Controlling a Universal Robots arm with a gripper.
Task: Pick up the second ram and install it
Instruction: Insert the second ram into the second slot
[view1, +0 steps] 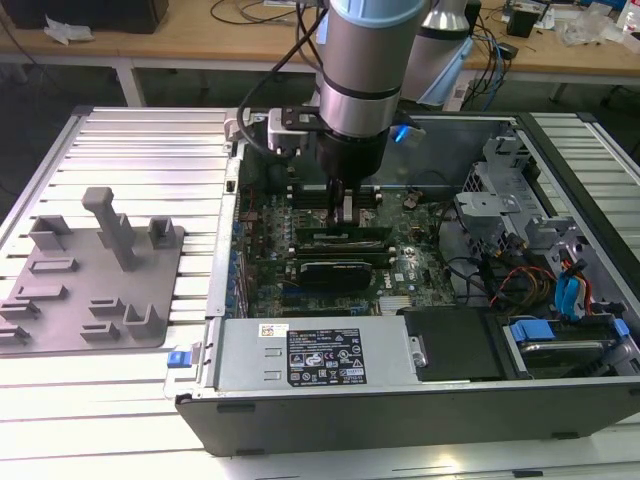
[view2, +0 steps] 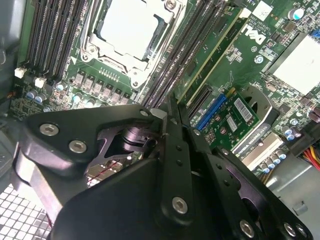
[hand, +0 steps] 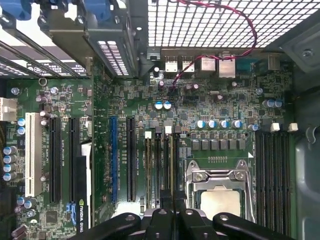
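Observation:
My gripper (view1: 345, 212) reaches down into the open computer case (view1: 400, 400), over the motherboard's memory slots. Its two black fingers are shut together in both wrist views (view2: 169, 112) (hand: 172, 202). A thin grey-green ram (view2: 212, 52) stands on edge in a slot beside the CPU socket (view2: 127, 30). In the first wrist view its narrow top edge (hand: 172, 160) runs straight out from under my fingertips. I cannot tell whether the tips touch it. Nothing shows between the fingers.
The grey holder plate (view1: 95, 290) with upright posts lies outside the case at the exterior view's left. A black card (view1: 345, 272) sits in the board close beside the memory slots. The power supply (view1: 310, 360) and drive bays (view1: 560, 300) crowd the case.

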